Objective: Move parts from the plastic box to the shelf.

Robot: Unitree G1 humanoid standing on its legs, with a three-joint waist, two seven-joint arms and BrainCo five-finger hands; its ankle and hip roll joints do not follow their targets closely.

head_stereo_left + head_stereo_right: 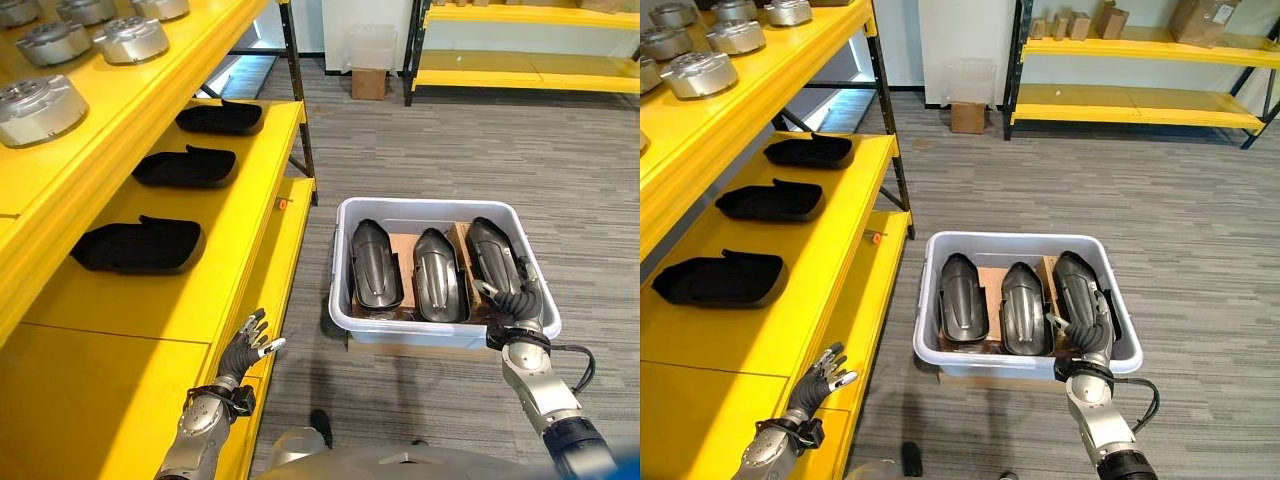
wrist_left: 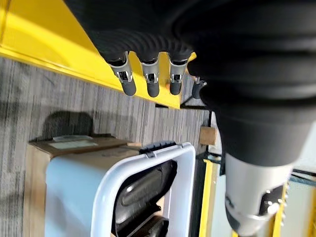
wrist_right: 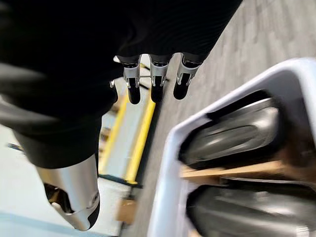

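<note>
A pale plastic box [image 1: 440, 207] sits on a cardboard box with three dark grey moulded parts side by side: left [image 1: 375, 262], middle [image 1: 438, 272], right [image 1: 492, 250]. My right hand [image 1: 517, 300] hovers over the box's front right corner, above the right part, and its fingers [image 3: 157, 81] are straight and hold nothing. My left hand [image 1: 245, 350] is open with fingers spread by the front edge of the yellow shelf [image 1: 215, 270]. Three black parts [image 1: 140, 245] lie in a row on that shelf.
Silver round parts [image 1: 40, 105] stand on the upper shelf board. The box rests on a cardboard [image 1: 410, 348] box. At the back are a small cardboard box [image 1: 368, 82], a clear bin [image 1: 372, 45] and a second yellow rack [image 1: 520, 70]. Grey carpet lies between them.
</note>
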